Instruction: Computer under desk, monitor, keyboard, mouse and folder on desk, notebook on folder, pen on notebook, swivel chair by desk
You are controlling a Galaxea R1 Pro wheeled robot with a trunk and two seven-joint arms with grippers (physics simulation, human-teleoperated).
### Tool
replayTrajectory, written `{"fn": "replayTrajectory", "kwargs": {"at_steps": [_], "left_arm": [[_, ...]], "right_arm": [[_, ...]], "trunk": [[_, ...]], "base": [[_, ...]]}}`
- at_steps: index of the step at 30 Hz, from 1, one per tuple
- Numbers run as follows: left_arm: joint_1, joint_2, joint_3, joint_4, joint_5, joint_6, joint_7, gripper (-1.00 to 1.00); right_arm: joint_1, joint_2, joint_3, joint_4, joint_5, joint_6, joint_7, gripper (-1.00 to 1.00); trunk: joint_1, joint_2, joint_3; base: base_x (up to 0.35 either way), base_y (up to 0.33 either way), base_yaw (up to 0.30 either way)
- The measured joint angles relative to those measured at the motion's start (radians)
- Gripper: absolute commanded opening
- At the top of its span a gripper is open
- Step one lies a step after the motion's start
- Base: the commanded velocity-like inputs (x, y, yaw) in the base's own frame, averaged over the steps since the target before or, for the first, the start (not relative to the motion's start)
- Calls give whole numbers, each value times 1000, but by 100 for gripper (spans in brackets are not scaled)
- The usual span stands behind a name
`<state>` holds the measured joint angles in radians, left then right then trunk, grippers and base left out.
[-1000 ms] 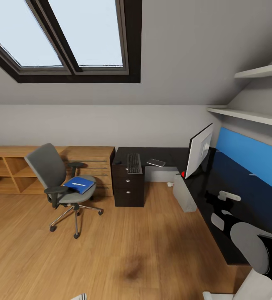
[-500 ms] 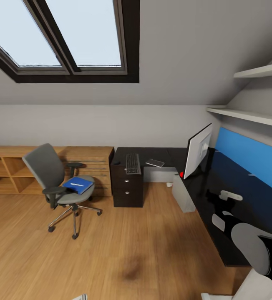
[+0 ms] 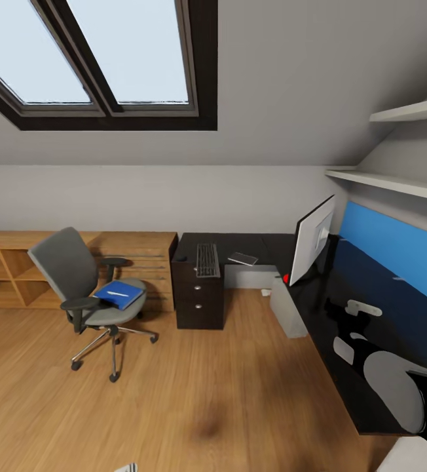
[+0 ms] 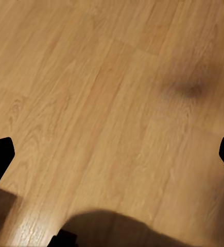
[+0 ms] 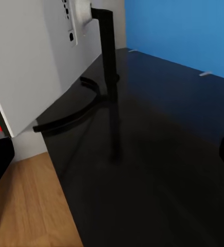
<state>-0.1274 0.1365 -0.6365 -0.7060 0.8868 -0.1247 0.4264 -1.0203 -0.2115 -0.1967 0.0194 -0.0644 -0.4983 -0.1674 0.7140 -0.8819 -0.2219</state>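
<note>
The grey swivel chair (image 3: 76, 275) stands on the wood floor, left of the black desk (image 3: 253, 244). On its seat lies the blue folder (image 3: 120, 294) with the white pen (image 3: 116, 292) on top. The keyboard (image 3: 207, 259) rests on the desk above the drawers (image 3: 199, 299), and the small notebook (image 3: 243, 258) lies to its right. A small dark mouse (image 3: 181, 256) is barely visible at the desk's left end. The monitor (image 3: 312, 241) stands on the desk, with the pale computer (image 3: 287, 308) on the floor beneath. My left gripper (image 4: 112, 157) hangs open over bare floor. My right gripper (image 5: 112, 159) is open above the desktop, behind the monitor (image 5: 29, 56).
A wooden chest (image 3: 149, 257) and low open shelving (image 3: 4, 275) line the back wall behind the chair. Two white wall shelves (image 3: 397, 183) and a blue panel (image 3: 397, 255) run along the right. My right arm (image 3: 397, 390) hangs over the desk's near end.
The whole head view has shifted a little, so the chair and drawers sit slightly further left in the picture. Nothing in the room has visibly moved.
</note>
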Motion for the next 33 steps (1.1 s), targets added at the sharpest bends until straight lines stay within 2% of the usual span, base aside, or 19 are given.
{"fn": "replayTrajectory", "kwargs": {"at_steps": [27, 33], "left_arm": [[0, -3, -4, 2, 0, 2, -1, 100], [0, -1, 0, 2, 1, 2, -1, 100]], "right_arm": [[0, -4, 2, 0, -1, 28, -1, 100], [0, -32, 1, 0, -1, 55, -2, 100]], "trunk": [[0, 0, 0], [0, 0, 0]], "base": [[136, -17, 0], [69, -34, 0]]}}
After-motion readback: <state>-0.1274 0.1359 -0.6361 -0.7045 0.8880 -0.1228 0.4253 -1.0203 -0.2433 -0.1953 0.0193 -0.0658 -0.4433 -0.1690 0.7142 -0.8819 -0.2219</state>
